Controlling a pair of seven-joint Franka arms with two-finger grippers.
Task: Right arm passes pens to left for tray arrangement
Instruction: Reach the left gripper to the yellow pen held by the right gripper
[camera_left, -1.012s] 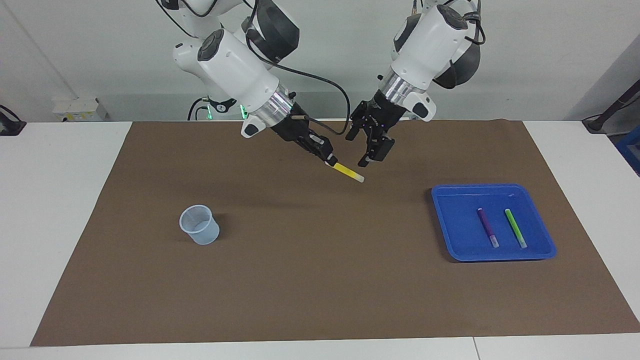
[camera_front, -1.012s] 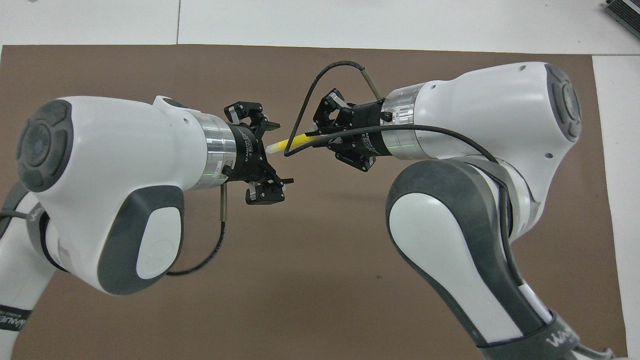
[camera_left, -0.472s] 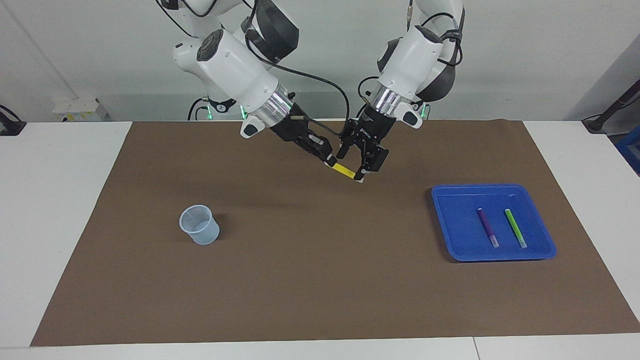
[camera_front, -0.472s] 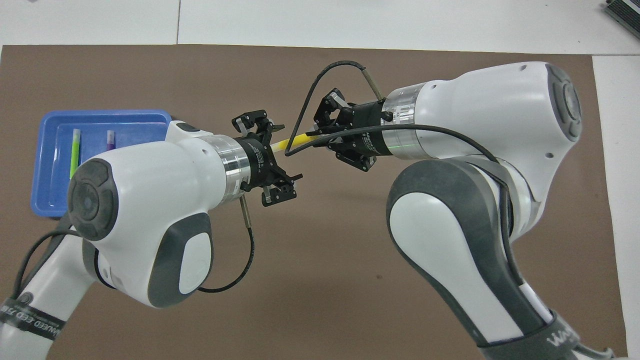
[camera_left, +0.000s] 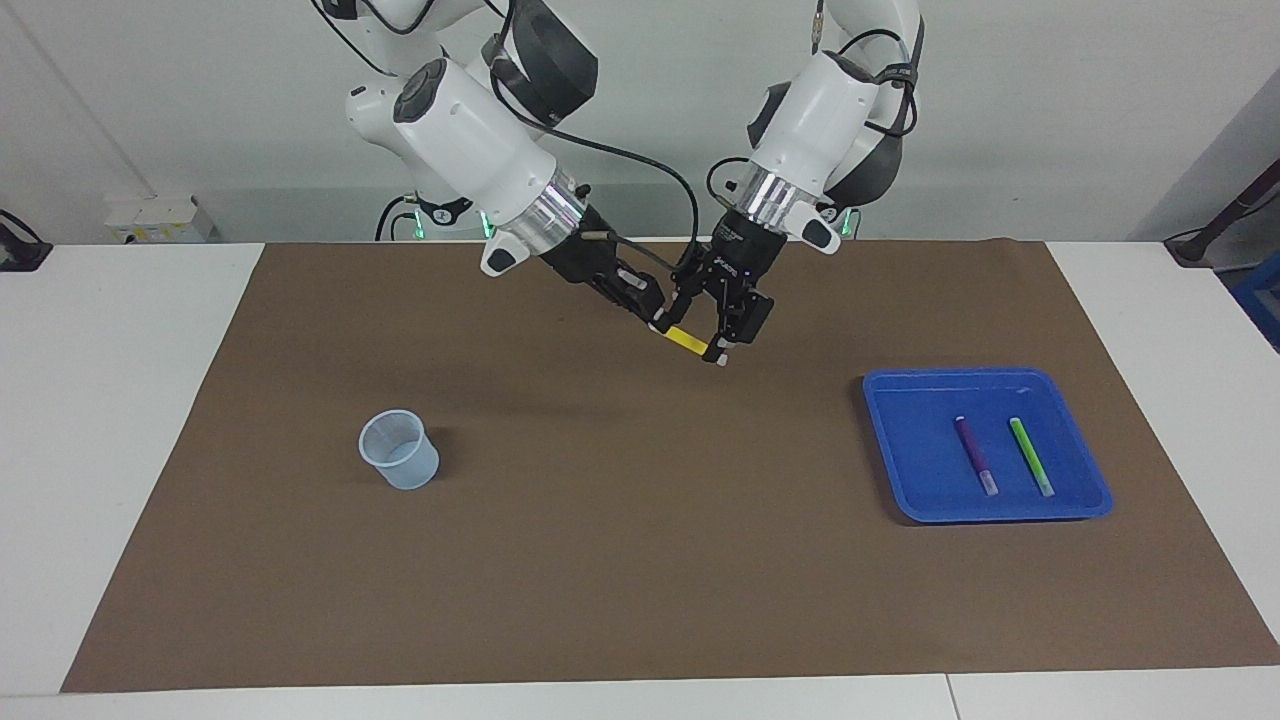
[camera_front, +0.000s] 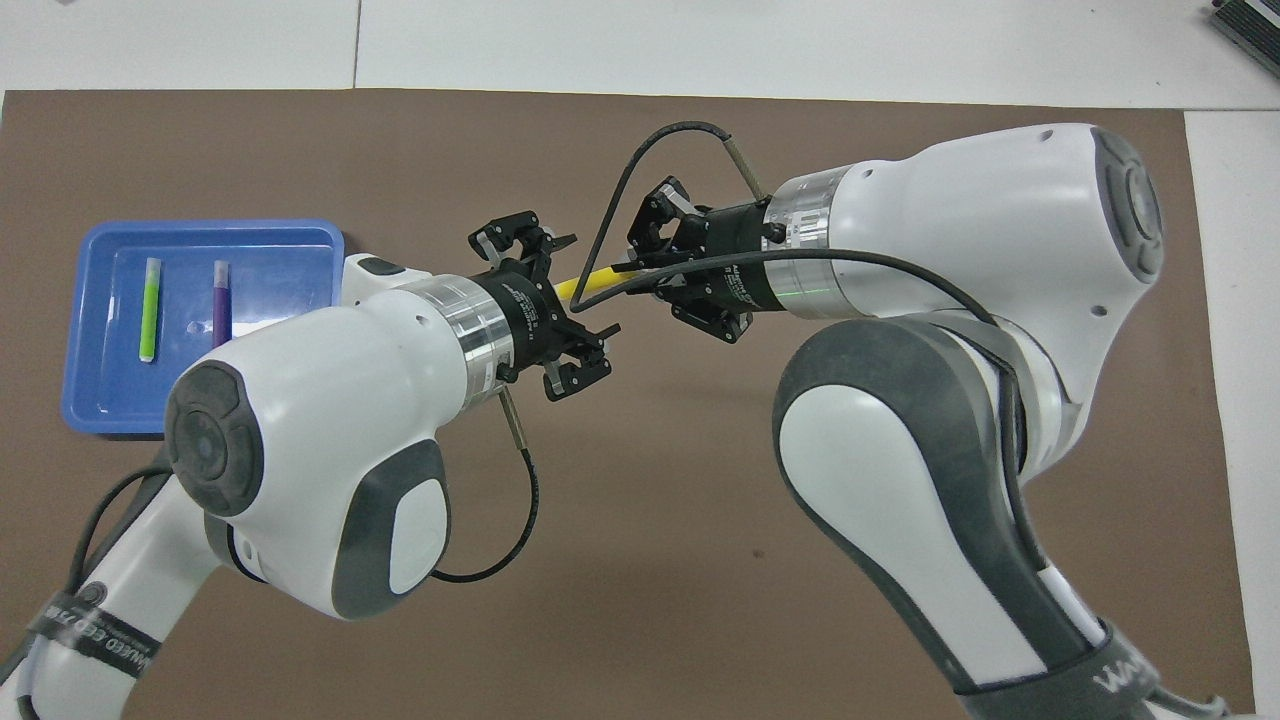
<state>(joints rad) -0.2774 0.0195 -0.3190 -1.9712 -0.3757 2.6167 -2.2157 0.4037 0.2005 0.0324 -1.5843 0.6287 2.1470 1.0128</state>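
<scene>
— The yellow pen?
— Slim, whitish-tipped, aloft over mid-mat, clamped in the right gripper; the left gripper straddles it, fingers spread.
— Containers?
— Blue tray (toward the left arm's end) holds the purple pen and green pen; the cup looks empty

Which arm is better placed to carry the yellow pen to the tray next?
Left: its pincer, open, straddles the yellow pen that the right pincer holds, and the tray lies at its end of the table.
</scene>
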